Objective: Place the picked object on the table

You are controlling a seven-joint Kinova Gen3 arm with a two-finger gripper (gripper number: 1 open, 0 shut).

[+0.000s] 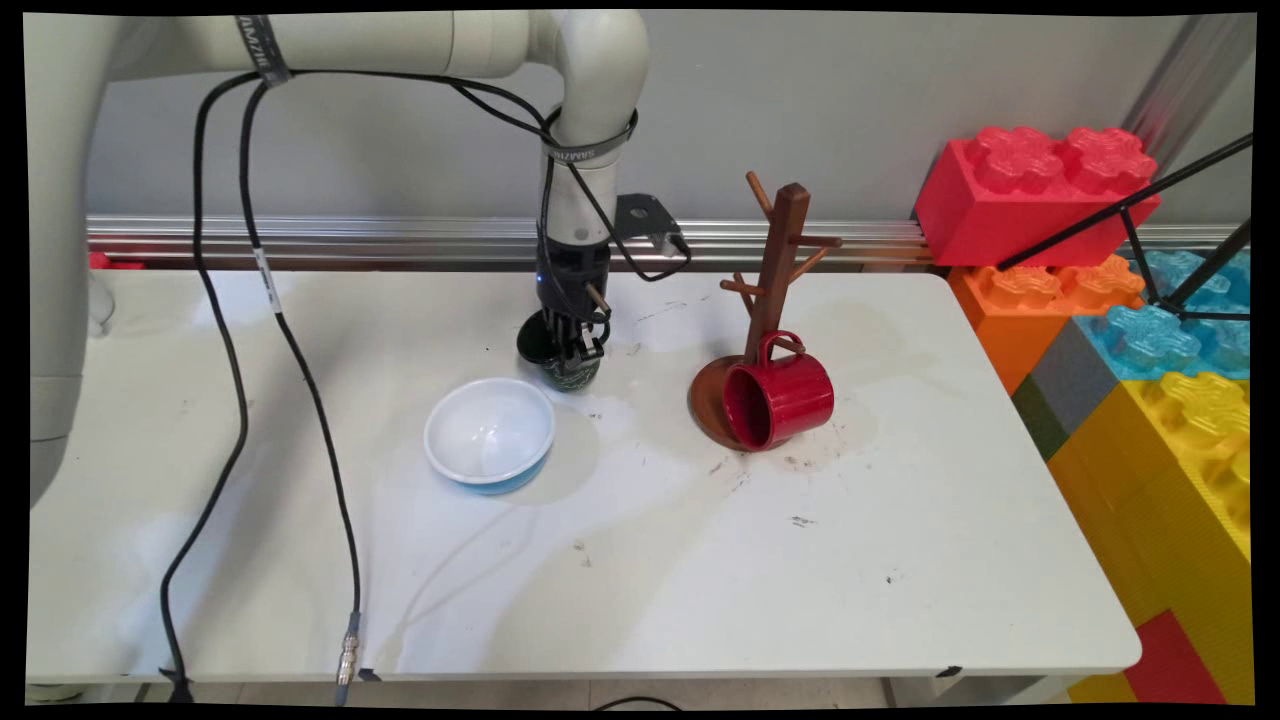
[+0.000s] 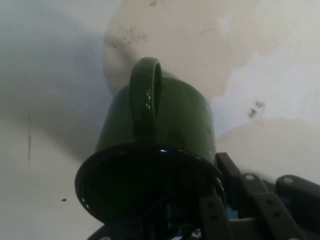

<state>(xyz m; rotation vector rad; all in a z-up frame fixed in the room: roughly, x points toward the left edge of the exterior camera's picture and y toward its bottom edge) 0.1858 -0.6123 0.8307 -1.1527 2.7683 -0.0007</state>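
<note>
Main view: two mugs (green mug (image 1: pixel 570 368), red mug (image 1: pixel 780 398)).

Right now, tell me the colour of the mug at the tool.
Dark green mug, glossy; the hand view shows it best.

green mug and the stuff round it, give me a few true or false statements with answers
1. The green mug lies on its side. False: it stands upright.
2. The gripper is high above the table. False: it is down at the green mug.
3. The red mug hangs from a peg. True: it hangs by its handle from a low peg of the wooden mug tree.
4. The white bowl stands upright in front of the green mug. True.
5. The bowl holds a spoon. False: nothing shows in it.
</note>
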